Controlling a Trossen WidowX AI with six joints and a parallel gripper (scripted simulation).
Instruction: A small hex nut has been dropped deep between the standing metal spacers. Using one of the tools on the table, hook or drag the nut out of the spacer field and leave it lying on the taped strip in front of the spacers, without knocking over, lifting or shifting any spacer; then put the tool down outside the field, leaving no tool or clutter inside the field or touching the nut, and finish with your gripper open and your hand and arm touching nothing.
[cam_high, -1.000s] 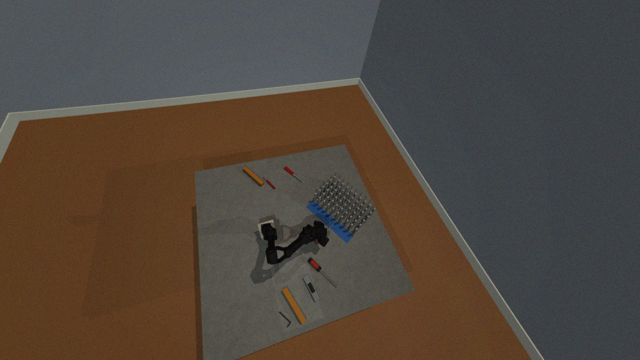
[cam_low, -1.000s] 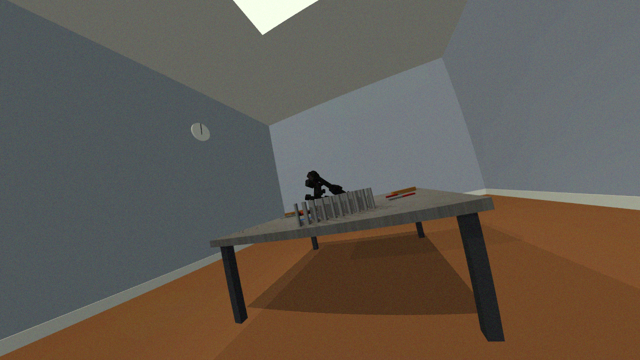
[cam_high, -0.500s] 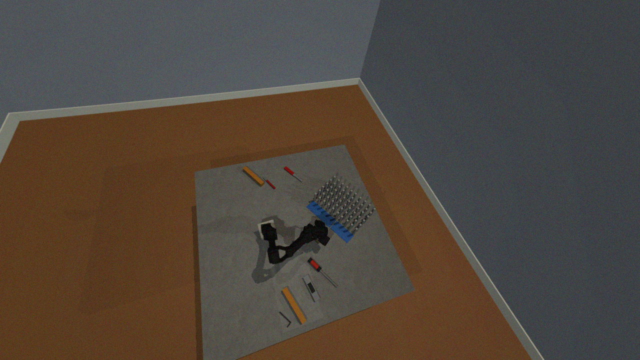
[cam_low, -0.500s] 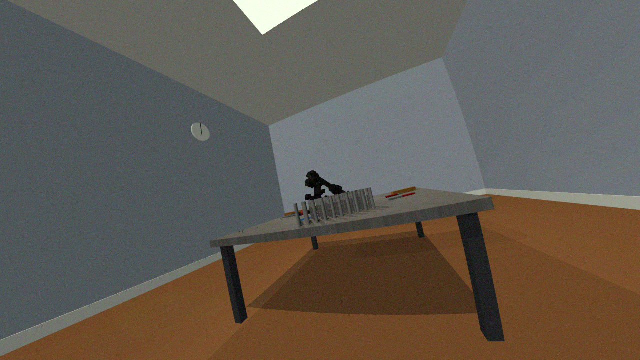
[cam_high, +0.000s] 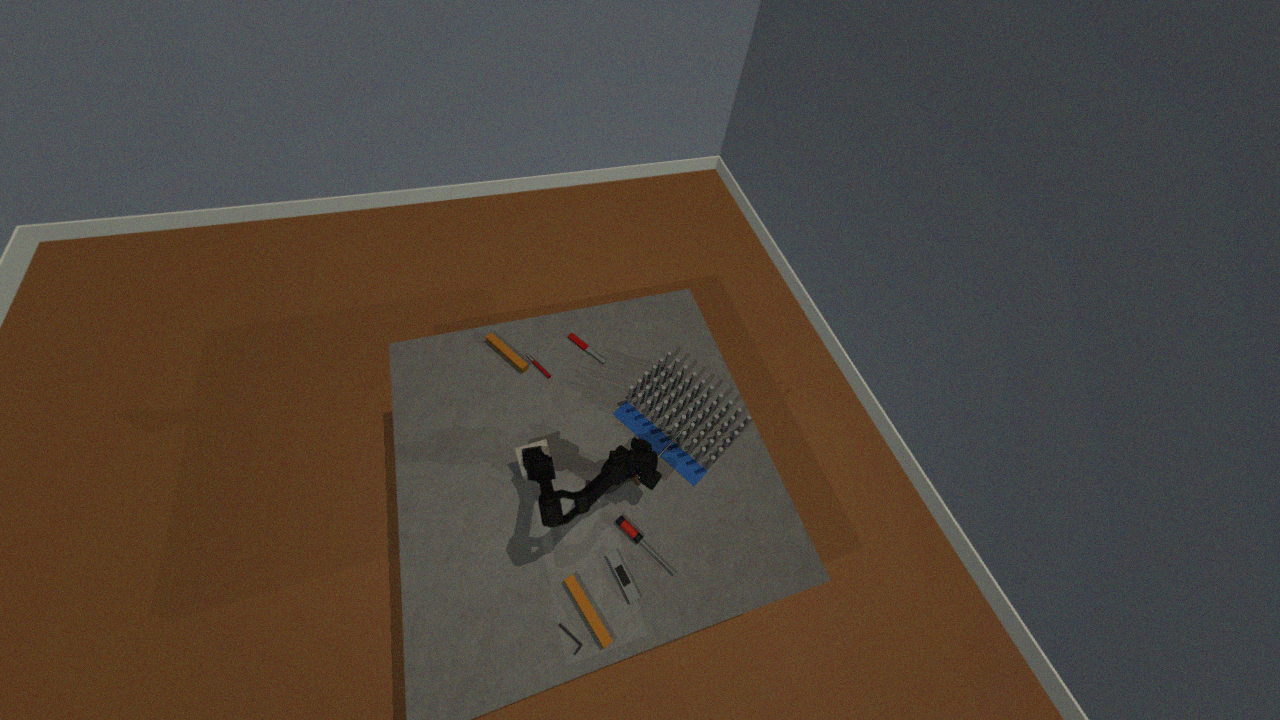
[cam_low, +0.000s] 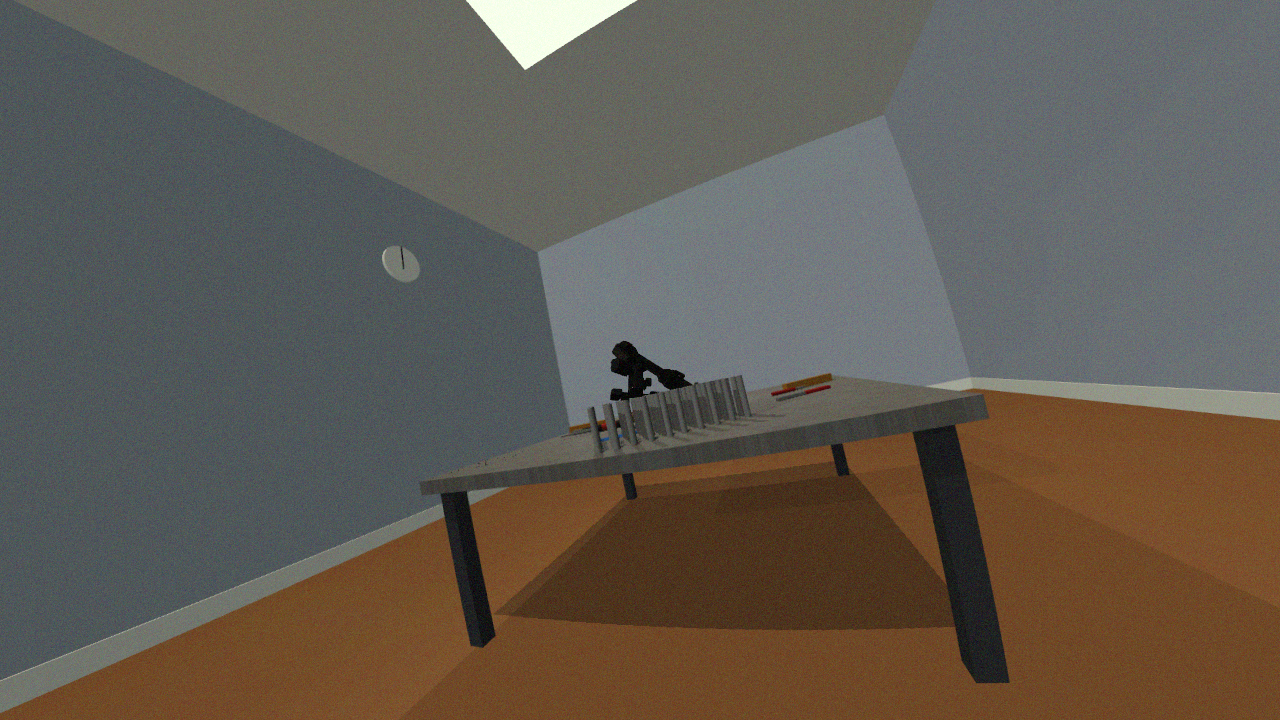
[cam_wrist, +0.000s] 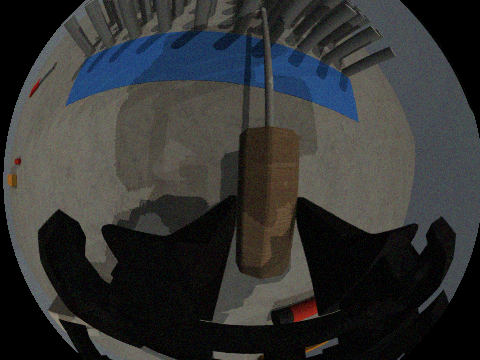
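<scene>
My gripper (cam_high: 646, 463) (cam_wrist: 267, 203) is shut on the wooden handle of a tool (cam_wrist: 269, 170) with a thin grey metal shaft. The handle points forward between the fingers. The shaft crosses above the blue taped strip (cam_high: 622, 412) (cam_wrist: 107, 80), and its tip overlaps the front spacers in the wrist view; I cannot tell its depth or whether it touches any. The grey metal spacers (cam_high: 689, 404) (cam_low: 664, 416) (cam_wrist: 163, 15) stand upright in rows behind the strip. The hex nut cannot be made out, and no nut shows on the visible part of the strip.
A red-and-black screwdriver (cam_high: 629, 529) (cam_wrist: 304, 311) lies beside the arm. Beyond it lie a grey tool (cam_high: 622, 575), an orange bar (cam_high: 587, 611) and a hex key (cam_high: 570, 634). Across the table are another orange bar (cam_high: 506, 351) and two red-handled tools, one (cam_high: 578, 341) nearer the spacers.
</scene>
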